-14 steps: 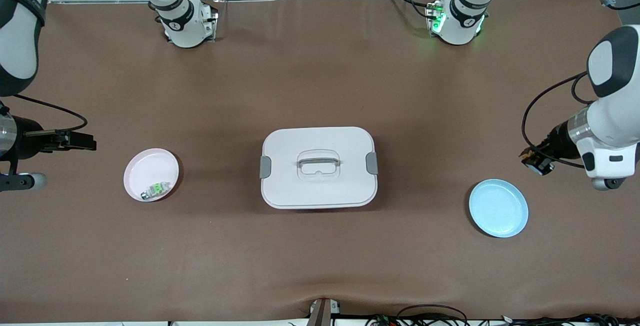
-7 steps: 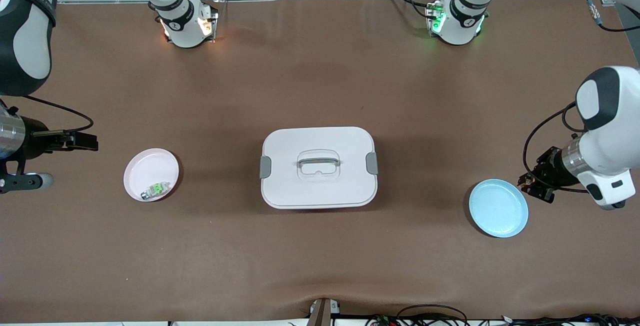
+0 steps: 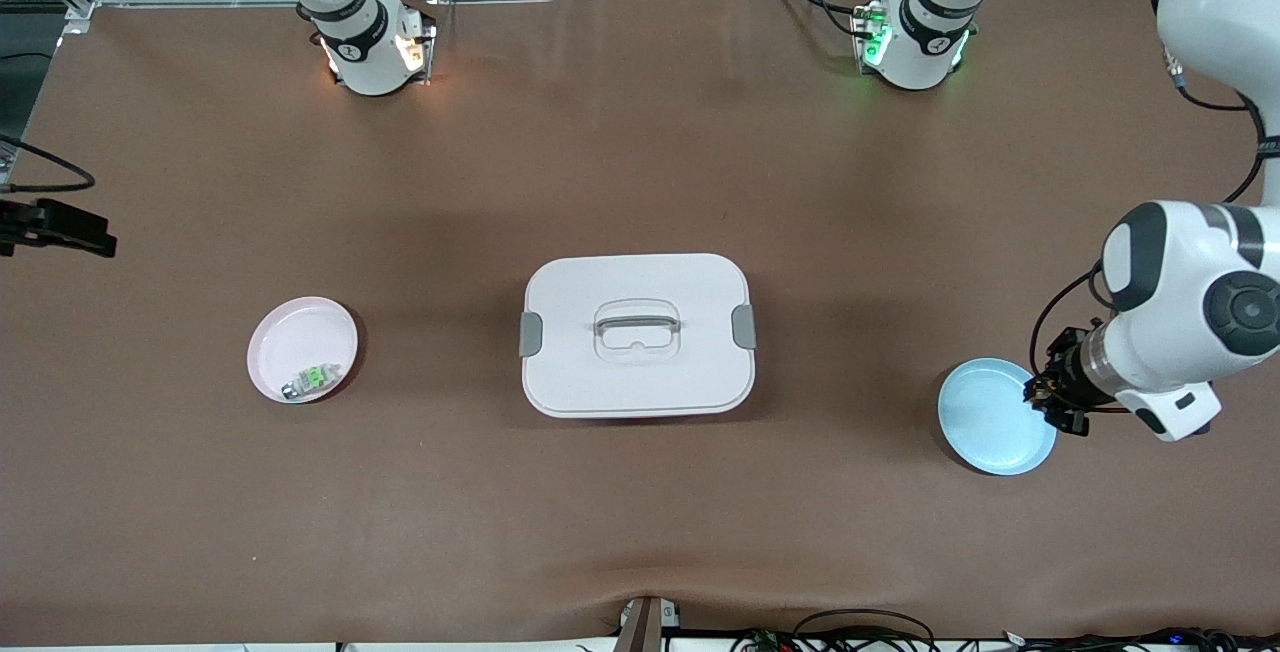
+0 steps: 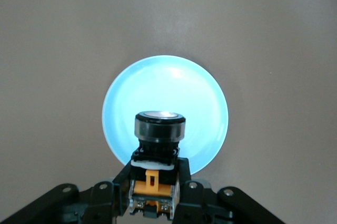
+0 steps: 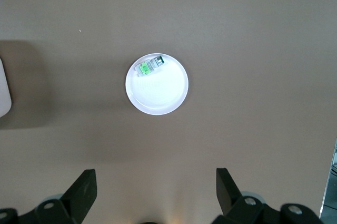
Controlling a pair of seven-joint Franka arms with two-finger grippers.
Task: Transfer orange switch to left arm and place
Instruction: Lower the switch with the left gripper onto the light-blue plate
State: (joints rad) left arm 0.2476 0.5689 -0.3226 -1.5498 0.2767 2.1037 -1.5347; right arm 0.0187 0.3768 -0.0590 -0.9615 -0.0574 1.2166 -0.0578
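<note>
The left gripper [image 4: 152, 203] hangs over the blue plate [image 3: 985, 432] at the left arm's end of the surface, its jaws pinching the orange switch [image 4: 156, 153] by its orange and black base, cap end pointing sideways. From the left wrist view the switch's cap sits over the plate's middle, but my worry is a release from here: the rounded cap could strike the plate, roll, and tip off onto the surface [image 3: 640, 162]. A drop from height would make that worse, as such a small cylinder looks likely to bounce.

The right gripper [image 5: 156, 190] waits high above the pink plate [image 5: 157, 84], jaws spread wide and empty, the green and silver switch [image 5: 149, 67] lying in the plate below them. The box [image 3: 637, 334] stands well apart from both grippers, so a collision with it looks unlikely unless the left arm swings back toward the middle.
</note>
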